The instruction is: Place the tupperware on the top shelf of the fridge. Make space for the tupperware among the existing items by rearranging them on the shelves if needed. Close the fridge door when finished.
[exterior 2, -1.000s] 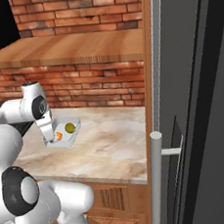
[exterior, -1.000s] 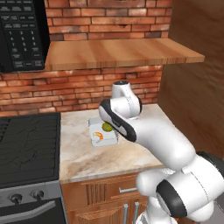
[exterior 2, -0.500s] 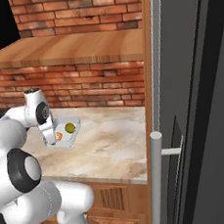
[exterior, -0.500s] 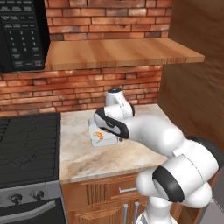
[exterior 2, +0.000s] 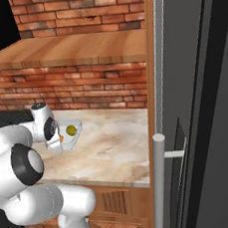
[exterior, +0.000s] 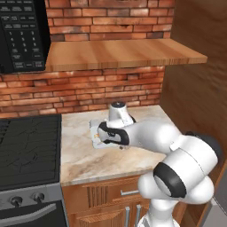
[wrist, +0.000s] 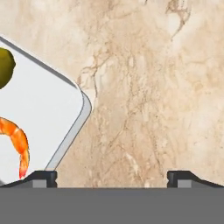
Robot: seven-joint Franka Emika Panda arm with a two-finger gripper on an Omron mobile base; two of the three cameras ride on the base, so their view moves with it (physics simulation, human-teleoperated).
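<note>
Since a second ago the arm has dropped lower over the table (exterior: 84, 159), bringing the gripper (wrist: 112, 177) down beside the tupperware (wrist: 43, 118). The jaws stand spread wide, grasping nothing. The tupperware lies flat on the marble table near the brick wall, holding an olive-green ball (exterior 2: 70, 129) and an orange curved piece (wrist: 15, 138). The microwave's (exterior: 20, 35) keypad writing is too small to read.

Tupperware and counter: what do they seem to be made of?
The tupperware looks like smooth white plastic: a plain, even surface with a thin grey raised rim and rounded corner. The counter looks like polished beige marble or a similar stone, judging by its brown veining and mottled patches; a laminate imitation cannot be ruled out.
</note>
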